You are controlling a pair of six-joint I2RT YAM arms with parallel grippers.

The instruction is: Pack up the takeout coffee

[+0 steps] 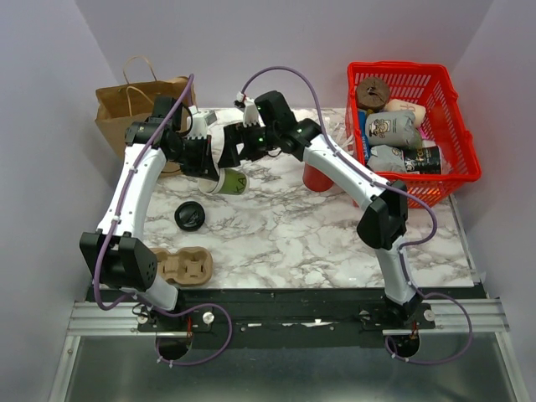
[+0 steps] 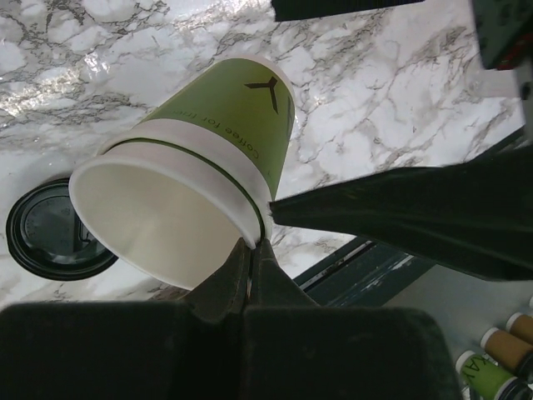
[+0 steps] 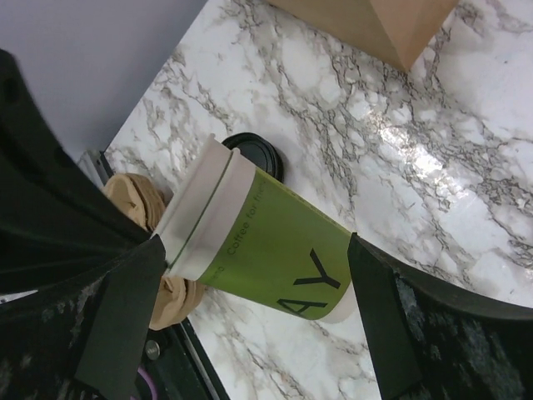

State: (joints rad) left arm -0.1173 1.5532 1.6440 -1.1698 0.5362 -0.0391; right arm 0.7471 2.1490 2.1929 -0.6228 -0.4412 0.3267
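The takeout coffee cup [image 1: 228,182] is olive green with a pale rim and has no lid on. It hangs tilted above the marble table, mouth toward the left arm. My left gripper [image 1: 209,172] is shut on its rim, one finger inside and one outside [image 2: 252,246]. The cup's empty white inside [image 2: 158,217] faces the left wrist camera. My right gripper [image 3: 256,240] is open and straddles the cup [image 3: 266,250] lengthwise, one finger by the rim and one by the base. The round black lid [image 1: 190,217] lies flat on the table below.
A brown paper bag [image 1: 134,105] stands at the back left. A cardboard cup carrier [image 1: 184,266] lies near the front left edge. A red cup [image 1: 316,177] stands behind the right arm. A red basket [image 1: 456,126] of packets fills the back right.
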